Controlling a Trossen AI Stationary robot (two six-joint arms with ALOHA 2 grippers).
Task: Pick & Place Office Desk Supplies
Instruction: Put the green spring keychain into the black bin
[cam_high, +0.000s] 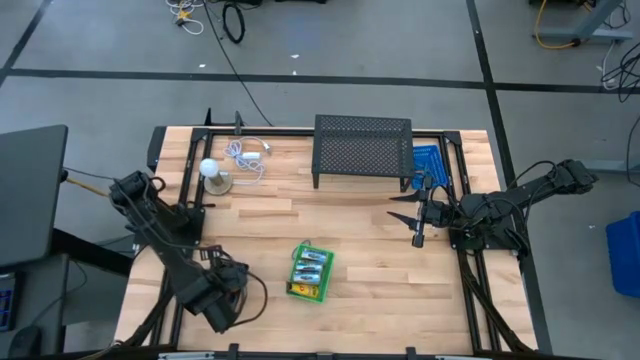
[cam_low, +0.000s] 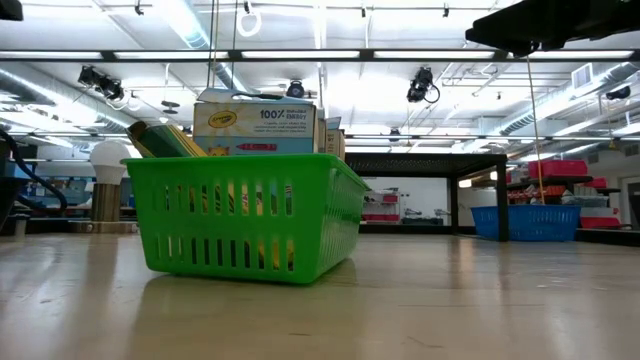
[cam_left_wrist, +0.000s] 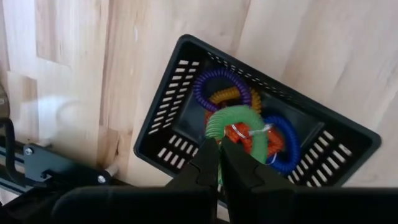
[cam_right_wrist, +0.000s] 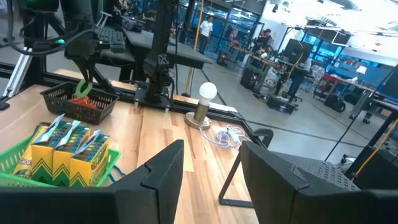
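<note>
A black slotted basket (cam_left_wrist: 186, 74) near the table's front left holds several coiled loops: purple (cam_left_wrist: 205, 81), blue (cam_left_wrist: 289, 134), orange and red. My left gripper (cam_left_wrist: 219, 144) stands over it, shut on a green coiled loop (cam_left_wrist: 239, 118); it also shows in the right wrist view (cam_right_wrist: 84, 82). A green basket (cam_high: 308, 272) at the table's middle front holds yellow crayon boxes (cam_right_wrist: 68, 152) standing upright. My right gripper (cam_high: 418, 215) is open and empty at the right, pointing toward the table's left. My left gripper pinches the green loop's near edge (cam_left_wrist: 214, 134) between its two fingers. The fingers come from above, pointing down into the black basket. The loop sits at the fingertips over the other loops; whether it is clear of them, I cannot tell.
A black mesh riser (cam_high: 362, 150) stands at the back middle, with a blue basket (cam_high: 428, 165) to its right. A white bulb on a stand (cam_high: 208, 170) and a white cable (cam_high: 248, 158) lie at the back left. Bare wood lies between the green basket and my right gripper.
</note>
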